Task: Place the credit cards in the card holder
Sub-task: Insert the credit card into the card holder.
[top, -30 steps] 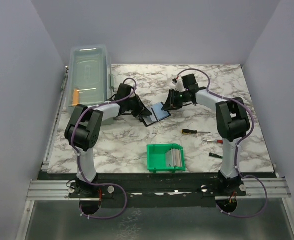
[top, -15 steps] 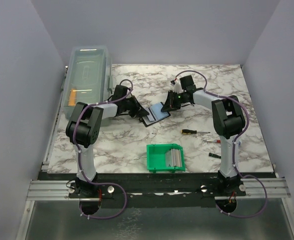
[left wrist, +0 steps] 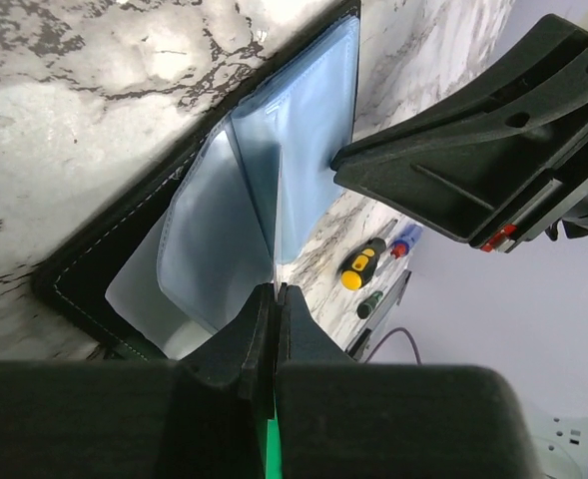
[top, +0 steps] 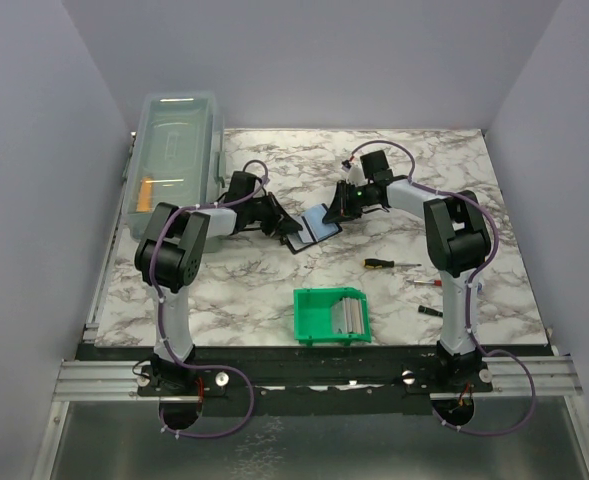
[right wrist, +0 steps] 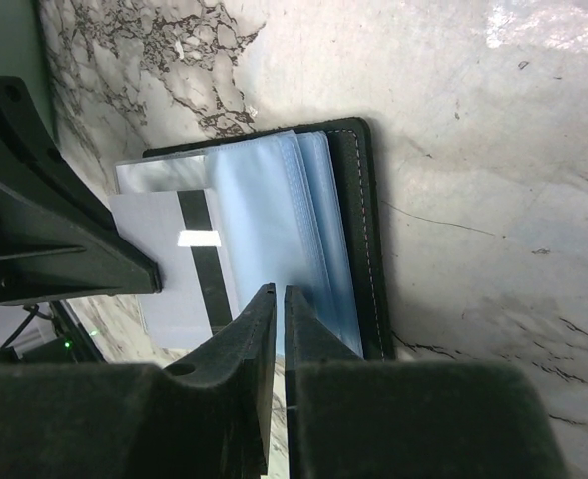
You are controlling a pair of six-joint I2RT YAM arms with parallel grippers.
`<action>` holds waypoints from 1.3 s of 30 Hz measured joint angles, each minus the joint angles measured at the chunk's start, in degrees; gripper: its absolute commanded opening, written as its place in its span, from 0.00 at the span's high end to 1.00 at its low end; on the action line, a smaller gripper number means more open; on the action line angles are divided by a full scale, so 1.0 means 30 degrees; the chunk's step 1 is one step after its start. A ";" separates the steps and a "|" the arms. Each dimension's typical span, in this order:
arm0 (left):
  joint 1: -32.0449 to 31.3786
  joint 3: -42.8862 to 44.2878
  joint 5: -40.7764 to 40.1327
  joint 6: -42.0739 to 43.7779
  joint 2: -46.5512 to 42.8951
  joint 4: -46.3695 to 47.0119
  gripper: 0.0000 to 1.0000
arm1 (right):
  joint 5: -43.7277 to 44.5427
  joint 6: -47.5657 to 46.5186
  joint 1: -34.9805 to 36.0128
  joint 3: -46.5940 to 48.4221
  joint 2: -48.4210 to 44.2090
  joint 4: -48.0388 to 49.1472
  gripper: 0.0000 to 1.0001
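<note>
- Card holder (top: 312,228) lies open in the middle of the marble table (top: 254,280), centre of the overhead view, black cover down and blue-grey sleeves facing up.
- Left gripper (left wrist: 276,291) comes in from the left of the holder. Its jaws are pinched tight on the edge of the grey credit card, which stands up from the sleeves like a turned page.
- Right gripper (right wrist: 279,291) sits on the holder's opposite side, just beside it. Its jaws are all but together, with only a thin slit between them, right over the lower edge of the sleeves. Whether anything is caught in that slit, I cannot tell.
- Credit card (right wrist: 164,279), grey with a dark stripe, shows at centre left of the right wrist view, standing against the sleeves on the holder's left half.
- Green bin (top: 314,318) is at lower centre of the overhead view, well apart from the holder.
- Screwdrivers (top: 389,264) are scattered at right of centre, near the right arm.
- Clear lidded box (top: 179,150) stands at upper left, along the table's left edge.
</note>
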 measured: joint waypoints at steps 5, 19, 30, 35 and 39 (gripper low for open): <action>0.0015 0.0000 0.0729 -0.0379 0.0466 0.0452 1.00 | 0.0000 -0.0066 0.0000 0.0095 0.0058 -0.0007 0.89; 0.0029 0.0000 0.0852 -0.1056 0.0823 0.1195 1.00 | -0.0073 -0.0189 0.0000 0.0204 0.0175 -0.0015 0.89; 0.0066 0.0000 0.0109 -0.1209 0.0925 0.1763 1.00 | -0.0197 -0.0189 0.0000 0.0321 0.0321 -0.0007 0.89; 0.0080 0.0000 -0.0175 -0.1290 0.0933 0.1923 1.00 | -0.0204 -0.0189 0.0000 0.0328 0.0321 -0.0007 0.90; 0.0080 -0.0022 -0.0481 -0.1406 0.0933 0.2106 1.00 | -0.0204 -0.0189 0.0000 0.0328 0.0321 -0.0007 0.90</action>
